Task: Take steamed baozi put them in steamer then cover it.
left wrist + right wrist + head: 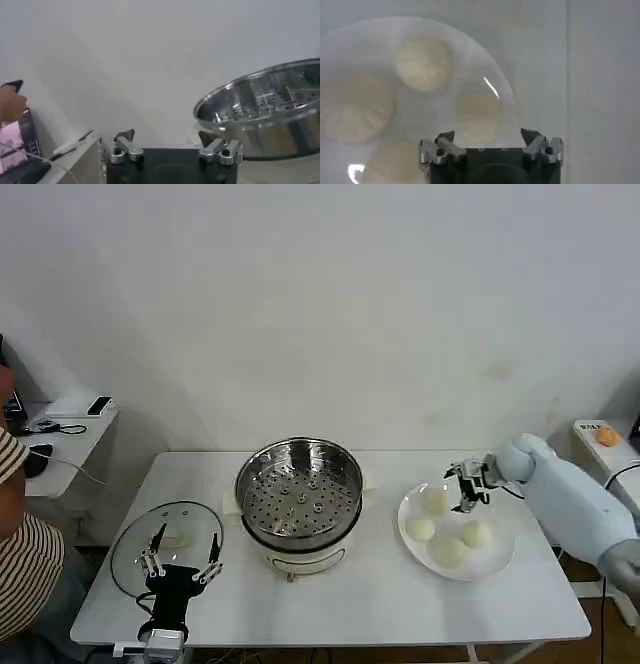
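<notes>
Over the white plate (497, 565) at the bench's right side, the right tool (467, 489) hovers open and empty above four steamed baozi (433, 501). It should drop squarely on one bun and squeeze gently. The steamer (299, 492) sits mid-bench, uncovered. The left tool (182, 556) waits open over the glass lid (128, 546).

The right arm (570, 499) reaches in from the right edge toward centre-right of the head view, its wrist bent downward. The right gripper (467, 496) points down, fingers spread. The left gripper (181, 556) sits at lower left, fingers spread wide, pointing away from the body.
</notes>
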